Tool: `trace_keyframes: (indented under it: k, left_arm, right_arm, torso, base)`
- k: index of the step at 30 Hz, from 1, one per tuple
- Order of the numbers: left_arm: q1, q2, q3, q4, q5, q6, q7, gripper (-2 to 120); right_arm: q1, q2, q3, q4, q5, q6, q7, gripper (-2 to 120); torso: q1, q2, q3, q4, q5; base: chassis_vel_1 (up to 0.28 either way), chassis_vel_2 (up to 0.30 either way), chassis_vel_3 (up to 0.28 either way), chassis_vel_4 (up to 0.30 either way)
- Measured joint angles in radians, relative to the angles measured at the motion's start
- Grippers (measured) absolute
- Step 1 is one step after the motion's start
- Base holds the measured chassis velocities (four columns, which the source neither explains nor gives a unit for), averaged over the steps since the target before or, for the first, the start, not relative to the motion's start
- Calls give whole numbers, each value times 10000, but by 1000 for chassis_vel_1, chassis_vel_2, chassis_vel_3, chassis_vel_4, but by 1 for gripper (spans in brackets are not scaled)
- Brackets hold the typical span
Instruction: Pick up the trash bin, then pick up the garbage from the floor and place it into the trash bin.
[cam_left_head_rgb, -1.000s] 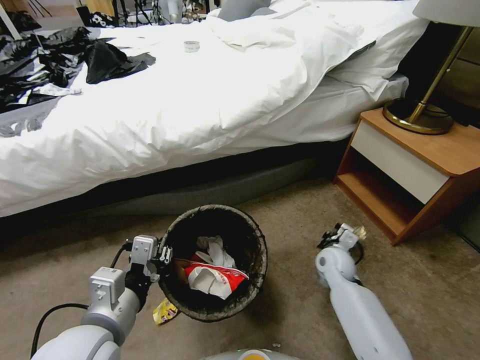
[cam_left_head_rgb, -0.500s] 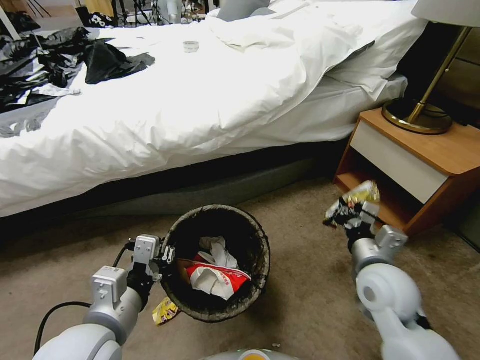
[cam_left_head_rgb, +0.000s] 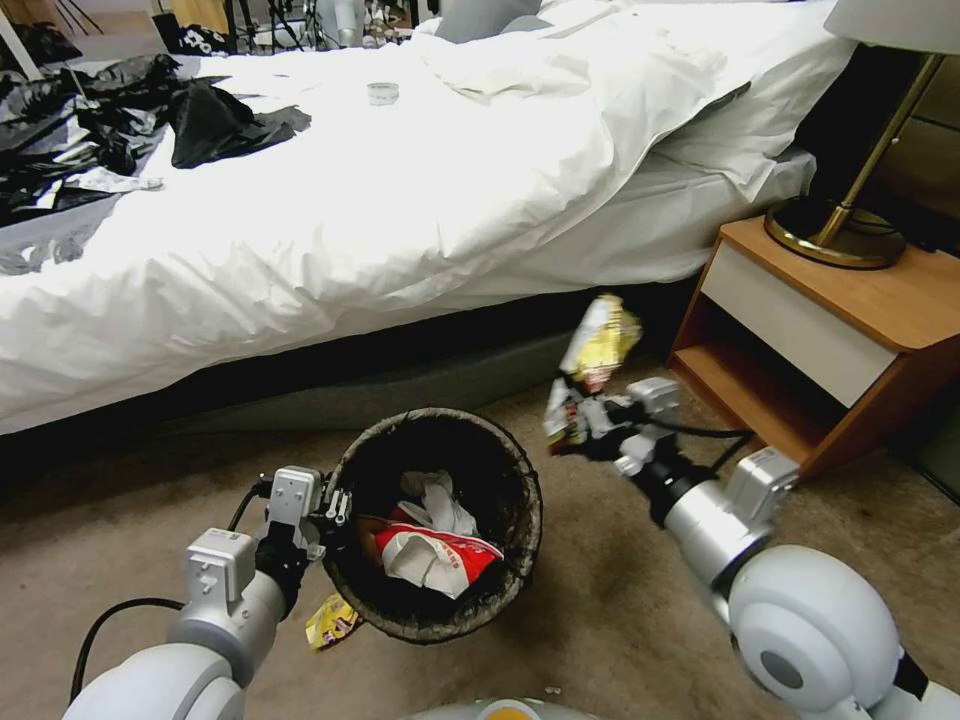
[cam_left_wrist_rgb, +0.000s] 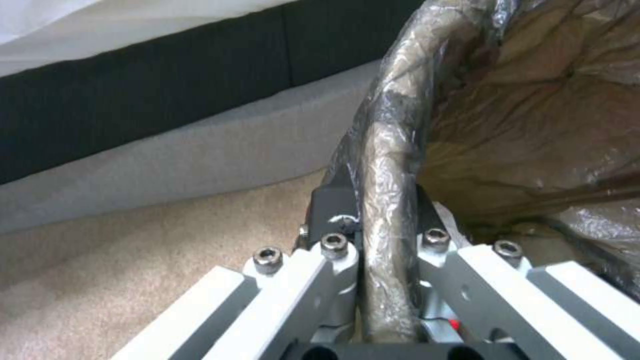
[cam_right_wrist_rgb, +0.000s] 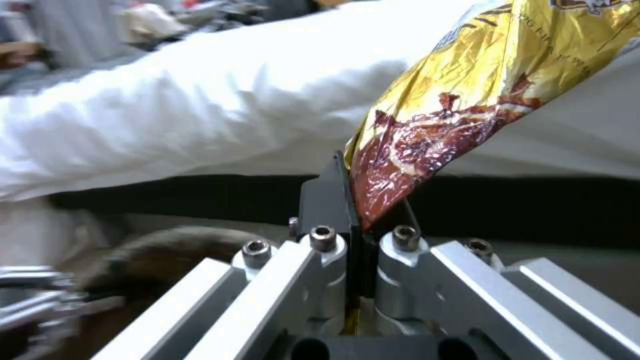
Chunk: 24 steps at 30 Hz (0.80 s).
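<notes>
The trash bin (cam_left_head_rgb: 520, 490), round with a dark bag folded over its rim (cam_left_wrist_rgb: 390, 165), hangs tilted just above the carpet. My left gripper (cam_left_head_rgb: 330, 508) is shut on its left rim. Inside lie a red-and-white carton (cam_left_head_rgb: 432, 557) and white tissue (cam_left_head_rgb: 432, 500). To the bin's right, above rim height, my right gripper (cam_left_head_rgb: 572, 425) is shut on a yellow snack wrapper (cam_left_head_rgb: 598, 345) that sticks upward; in the right wrist view the wrapper (cam_right_wrist_rgb: 467, 100) is pinched by its lower corner. Another yellow wrapper (cam_left_head_rgb: 330, 621) lies on the floor under the bin's left side.
A bed with a white duvet (cam_left_head_rgb: 400, 200) runs across the back, black bags (cam_left_head_rgb: 110, 130) on its left. A wooden nightstand (cam_left_head_rgb: 830, 330) with a brass lamp (cam_left_head_rgb: 845, 225) stands at the right. Beige carpet (cam_left_head_rgb: 600, 620) lies in front.
My right arm has lifted the yellow wrapper from the floor by the nightstand and carried it up and left toward the bin. The left gripper and bin have barely moved.
</notes>
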Motion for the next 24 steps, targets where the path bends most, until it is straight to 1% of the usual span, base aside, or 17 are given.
trace_keyframes:
  k: [3,4,5,6,9,10,12,13,16,17,19,20,22,24]
  left_arm:
    - [19,0,5,0,21,0,0,1]
    - [50,3,6,0,98,2,1,1]
    - [49,-4,6,0,130,2,1,1]
    - [49,-4,6,0,130,2,1,1]
    - [28,-90,82,0,306,-3,14,1]
    - [28,-90,82,0,306,-3,14,1]
    - [-28,-62,105,0,435,-16,76,1]
    - [-28,-62,105,0,435,-16,76,1]
    - [-55,-89,148,0,529,-5,110,1]
    - [-55,-89,148,0,529,-5,110,1]
    - [-37,-179,220,0,657,-5,145,1]
    - [-35,-225,244,0,704,-5,161,1]
    - [-37,-238,248,0,714,-5,165,1]
    - [-60,-318,251,0,741,-7,172,1]
  right_arm:
    - [112,-125,-147,-18,3,95,-150,0]
    - [354,-467,-471,-73,56,198,-444,0]
    - [413,-616,-576,-88,57,219,-592,0]
    - [413,-616,-576,-88,57,219,-592,0]
    - [518,-1021,-858,-187,-65,265,-1157,0]
    - [518,-1021,-858,-187,-65,265,-1157,0]
    - [700,-1165,-1245,-412,-377,361,-1439,0]
    - [700,-1165,-1245,-412,-377,361,-1439,0]
    - [1108,-1234,-1895,-559,-510,323,-1509,0]
    - [1108,-1234,-1895,-559,-510,323,-1509,0]
    - [1440,-1287,-2413,-674,-580,253,-1475,0]
    - [1617,-1316,-2707,-764,-681,219,-1349,0]
    - [1676,-1328,-2808,-798,-711,212,-1303,0]
    - [1993,-1373,-3409,-1016,-840,178,-970,0]
  torso:
    - [0,0,0,0,0]
    - [0,0,0,0,0]
    - [0,0,0,0,0]
    - [0,0,0,0,0]
    - [0,0,0,-1,-1]
    - [0,0,0,-1,-1]
    - [0,0,0,-2,0]
    - [0,0,0,-2,0]
    - [0,0,0,-1,-1]
    - [0,0,0,-1,-1]
    - [0,0,0,0,-1]
    - [0,0,0,0,0]
    - [0,0,0,0,-1]
    - [0,0,0,0,-1]
  base:
    - [0,0,0,0]
    - [0,0,0,0]
    - [0,0,0,0]
    - [0,0,0,0]
    - [0,0,0,0]
    - [0,0,0,0]
    - [0,0,0,0]
    - [0,0,0,0]
    - [0,0,0,0]
    - [0,0,0,0]
    - [0,0,0,0]
    - [0,0,0,0]
    - [0,0,0,0]
    - [0,0,0,0]
